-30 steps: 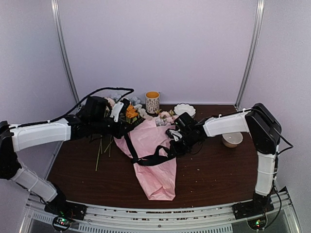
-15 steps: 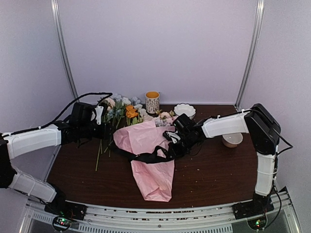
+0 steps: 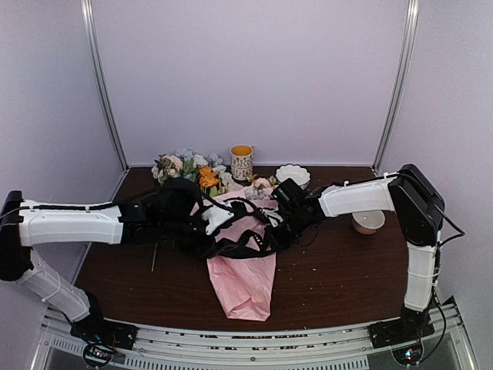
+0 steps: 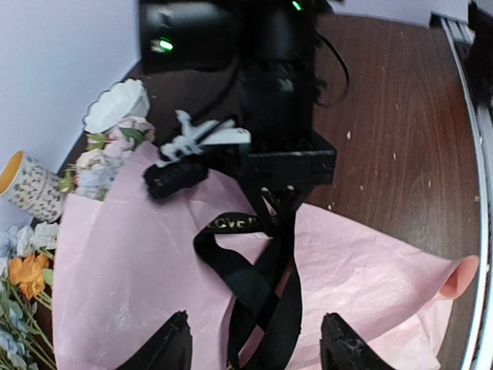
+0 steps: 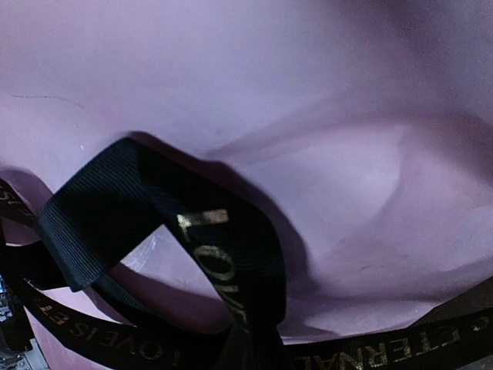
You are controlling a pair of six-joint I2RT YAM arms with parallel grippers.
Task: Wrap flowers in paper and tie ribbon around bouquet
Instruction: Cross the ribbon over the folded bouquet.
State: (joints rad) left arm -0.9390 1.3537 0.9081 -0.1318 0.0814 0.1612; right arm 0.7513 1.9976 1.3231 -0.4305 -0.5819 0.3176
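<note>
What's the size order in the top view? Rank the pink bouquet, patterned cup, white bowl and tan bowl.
1. bouquet, by far.
2. patterned cup, white bowl and tan bowl: too alike to rank.

Both arms meet over the bouquet [image 3: 245,281] in the middle of the worktop [image 3: 331,270], and the ribbon [image 3: 246,248] loops between the left end effector [image 4: 258,347] and right end effector [image 3: 276,220], blocking passage there. Loose flowers [image 3: 185,168], a mug [image 3: 241,162] and a white bowl [image 3: 293,174] line the back edge, and a second bowl [image 3: 368,222] sits beside the right arm's elbow. Bare wood lies open at near left and near right.
</note>
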